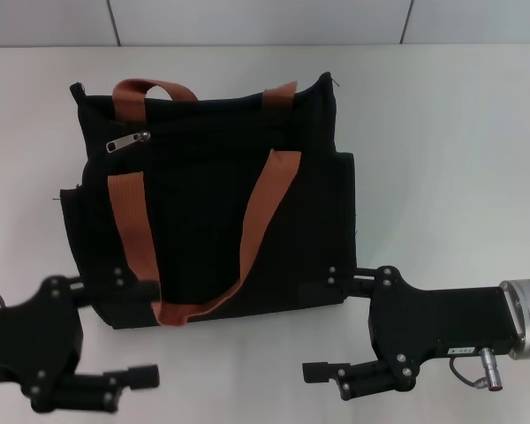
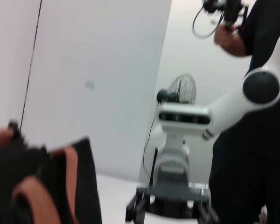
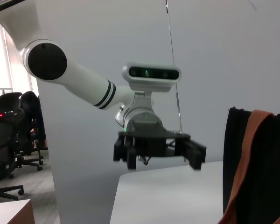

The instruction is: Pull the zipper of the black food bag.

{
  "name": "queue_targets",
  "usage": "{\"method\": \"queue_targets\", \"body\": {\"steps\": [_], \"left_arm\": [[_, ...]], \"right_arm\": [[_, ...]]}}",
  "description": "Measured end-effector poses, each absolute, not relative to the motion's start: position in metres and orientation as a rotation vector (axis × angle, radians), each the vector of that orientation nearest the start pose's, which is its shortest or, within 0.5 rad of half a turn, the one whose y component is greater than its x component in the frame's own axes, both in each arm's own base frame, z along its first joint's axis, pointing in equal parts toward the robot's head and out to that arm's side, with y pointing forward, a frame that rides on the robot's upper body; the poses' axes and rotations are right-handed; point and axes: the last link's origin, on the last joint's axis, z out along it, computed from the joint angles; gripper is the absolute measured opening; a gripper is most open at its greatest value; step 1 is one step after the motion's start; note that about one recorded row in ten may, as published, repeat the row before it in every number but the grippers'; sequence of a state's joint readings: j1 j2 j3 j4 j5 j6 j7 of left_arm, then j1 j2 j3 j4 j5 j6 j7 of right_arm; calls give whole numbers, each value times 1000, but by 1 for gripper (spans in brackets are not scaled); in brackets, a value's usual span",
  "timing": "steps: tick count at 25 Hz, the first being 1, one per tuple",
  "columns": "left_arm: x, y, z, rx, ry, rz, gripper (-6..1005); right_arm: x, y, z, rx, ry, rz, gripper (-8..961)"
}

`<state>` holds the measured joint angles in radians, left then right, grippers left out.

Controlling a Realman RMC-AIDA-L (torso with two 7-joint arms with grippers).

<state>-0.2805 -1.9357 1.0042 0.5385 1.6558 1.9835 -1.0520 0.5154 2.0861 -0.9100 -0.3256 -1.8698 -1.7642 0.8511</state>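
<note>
So the black food bag stands upright mid-desk, closer to the far edge, with its zipper pull up at its far-left corner. Left gripper and right gripper both hover by the near edge, fingers spread apart, holding nothing.

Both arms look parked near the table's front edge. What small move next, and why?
Probably reach the left gripper forward toward the zipper, which sits at the black food bag's top-left end, on that arm's side. Neither it nor the right gripper touches the bag, and both look open.
</note>
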Motion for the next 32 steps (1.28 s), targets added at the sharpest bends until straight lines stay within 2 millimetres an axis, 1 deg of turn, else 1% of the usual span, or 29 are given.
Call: {"method": "queue_targets", "body": {"steps": [5,8,9,10,11,13,14,15,16,18,20,24,28,32], "left_arm": [[-285,232,48,-2775,-258,-1199,819],[-281,244,65,-2646,-279,-1273,818],[-280,251,80,-2567,-290,-1315,817],[-280,251,80,-2567,-290,-1315,817],[-281,254,88,-2528,-290,-1328,816],[-285,261,102,-2487,-283,-1295,815],[-290,269,111,-2493,-302,-1209,815],[-293,273,113,-2503,-315,-1168,814],[-293,273,113,-2503,-315,-1168,814],[-299,282,115,-2530,-344,-1045,813],[-303,287,115,-2551,-352,-957,812],[-310,296,108,-2597,-386,-784,810],[-313,303,99,-2632,-408,-681,808],[-309,307,87,-2688,-391,-640,807]], "right_arm": [[245,253,-60,-2987,137,1051,817],[245,253,-60,-2988,135,1053,816],[245,253,-60,-2988,135,1054,816],[245,253,-60,-2988,135,1054,816],[245,253,-60,-2987,135,1054,816],[244,253,-59,-2981,135,1059,817],[244,254,-59,-2977,136,1062,817],[244,254,-59,-2976,136,1062,817],[244,254,-59,-2976,136,1062,817],[244,254,-59,-2975,137,1063,817],[244,254,-59,-2970,138,1066,817],[243,255,-58,-2958,136,1075,816],[243,256,-57,-2954,137,1078,816],[242,257,-56,-2942,137,1087,817]]}}
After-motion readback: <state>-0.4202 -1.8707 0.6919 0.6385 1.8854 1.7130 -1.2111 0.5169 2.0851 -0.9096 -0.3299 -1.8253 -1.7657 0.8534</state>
